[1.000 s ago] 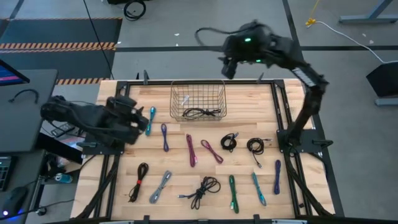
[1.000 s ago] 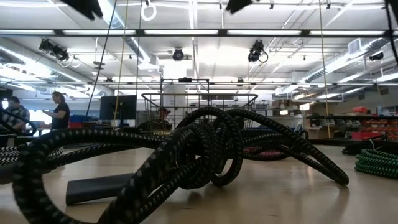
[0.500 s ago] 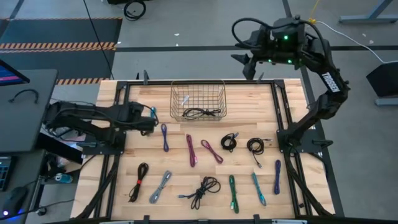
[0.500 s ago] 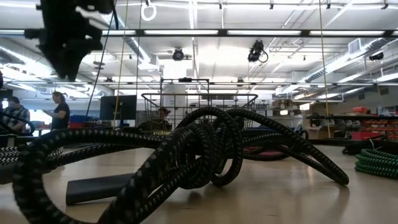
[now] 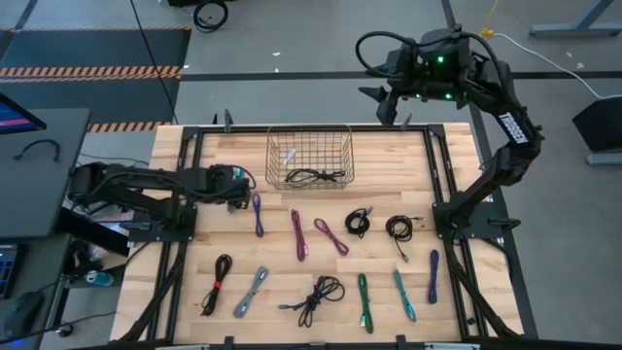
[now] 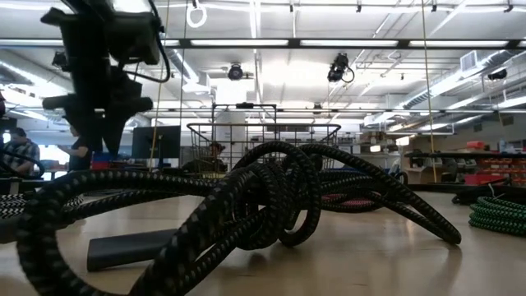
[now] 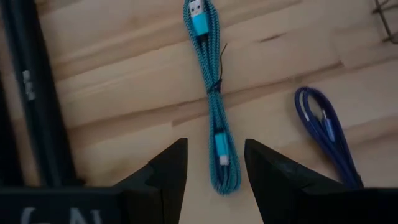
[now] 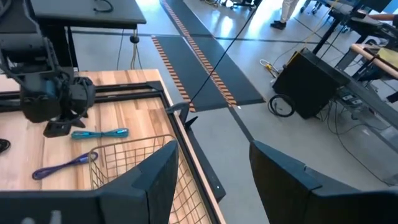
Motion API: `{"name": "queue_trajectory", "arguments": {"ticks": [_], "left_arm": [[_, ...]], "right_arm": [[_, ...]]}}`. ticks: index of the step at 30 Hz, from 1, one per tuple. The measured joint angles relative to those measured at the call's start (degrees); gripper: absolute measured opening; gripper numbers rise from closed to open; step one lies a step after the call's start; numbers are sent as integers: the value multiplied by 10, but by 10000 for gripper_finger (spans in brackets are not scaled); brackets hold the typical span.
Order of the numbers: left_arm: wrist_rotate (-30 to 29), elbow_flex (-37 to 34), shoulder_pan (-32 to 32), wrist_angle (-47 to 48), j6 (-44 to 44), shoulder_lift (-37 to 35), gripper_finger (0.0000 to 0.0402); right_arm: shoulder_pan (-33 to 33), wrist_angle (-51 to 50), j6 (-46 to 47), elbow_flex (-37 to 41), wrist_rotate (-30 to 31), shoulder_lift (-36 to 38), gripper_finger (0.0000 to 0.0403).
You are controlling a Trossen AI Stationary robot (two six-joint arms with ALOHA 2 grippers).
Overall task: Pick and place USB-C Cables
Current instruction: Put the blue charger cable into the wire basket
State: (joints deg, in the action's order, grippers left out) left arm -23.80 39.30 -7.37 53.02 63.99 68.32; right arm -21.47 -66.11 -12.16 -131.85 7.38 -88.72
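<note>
The left gripper (image 7: 214,167) is hovering with fingers spread over the teal braided USB-C cable (image 7: 213,93), lying just left of the wire mesh basket (image 5: 309,156). The right gripper (image 5: 382,101), released, is waiting beyond the basket's far right corner.

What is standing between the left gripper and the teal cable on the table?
Nothing visible. The left gripper is open, and the teal cable lies on bare wood directly ahead of its fingers. The blue cable lies apart, to one side.
</note>
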Motion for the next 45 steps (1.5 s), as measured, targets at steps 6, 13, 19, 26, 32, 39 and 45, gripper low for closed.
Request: {"name": "queue_trajectory", "arguments": {"ticks": [6, 13, 19, 26, 32, 39, 45], "left_arm": [[1, -29, -37, -36, -19, 0, 167], [49, -63, -65, -126, -51, 0, 170], [46, -65, -82, -142, -78, 0, 212], [62, -65, -109, -142, -98, 0, 246], [63, -65, -119, -142, -118, 0, 238], [74, -65, -124, -162, -128, 60, 236], [74, -62, -123, -177, -143, 126, 236]], "right_arm": [[0, -1, 0, 0, 0, -1, 204], [0, -1, 0, 0, -1, -1, 204], [0, -1, 0, 0, -1, -1, 204], [0, -1, 0, 0, -1, -1, 204], [0, -1, 0, 0, -1, -1, 204], [0, -1, 0, 0, -1, -1, 204], [0, 0, 0, 0, -16, -1, 204]]}}
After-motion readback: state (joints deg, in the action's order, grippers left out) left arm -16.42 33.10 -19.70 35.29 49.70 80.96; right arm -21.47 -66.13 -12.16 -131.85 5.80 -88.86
